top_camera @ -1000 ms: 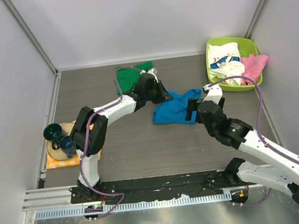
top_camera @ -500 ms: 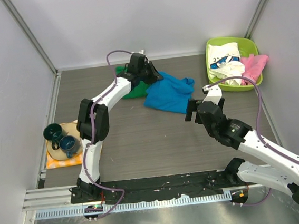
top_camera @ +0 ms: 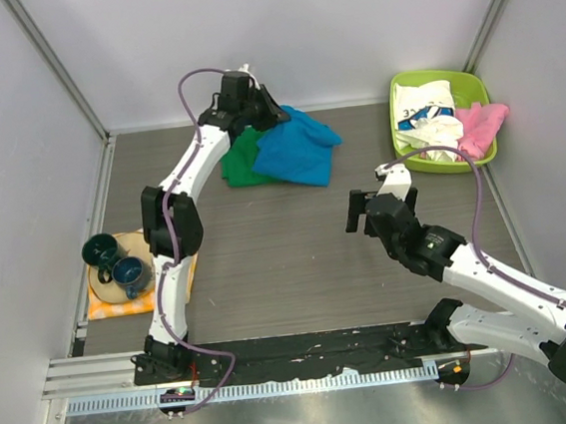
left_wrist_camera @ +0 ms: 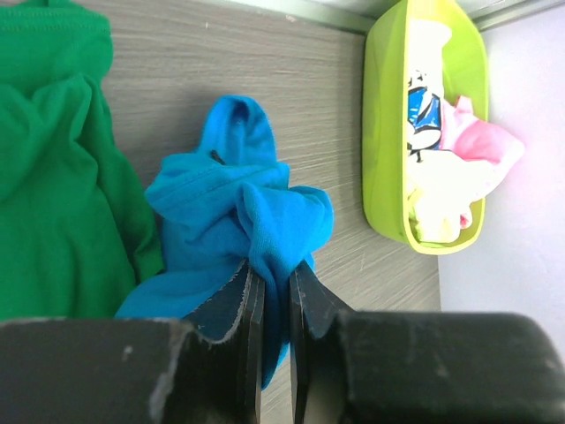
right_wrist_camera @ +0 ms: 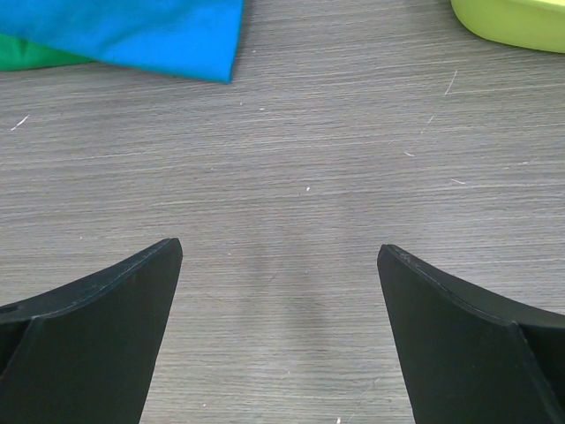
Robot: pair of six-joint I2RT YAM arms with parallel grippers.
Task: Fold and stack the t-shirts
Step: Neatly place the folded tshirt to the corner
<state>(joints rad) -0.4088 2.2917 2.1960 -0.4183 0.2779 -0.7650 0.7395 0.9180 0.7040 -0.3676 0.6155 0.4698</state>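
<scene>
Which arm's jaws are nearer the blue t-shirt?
Left. The left jaws are shut on a bunched fold of the blue t-shirt; the right jaws stand open over bare table, apart from the shirt.

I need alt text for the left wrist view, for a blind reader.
The left tool is shut on a bunched blue t-shirt over a grey table. A green t-shirt lies at left; a lime basket holding a white shirt and a pink shirt is at right.
</scene>
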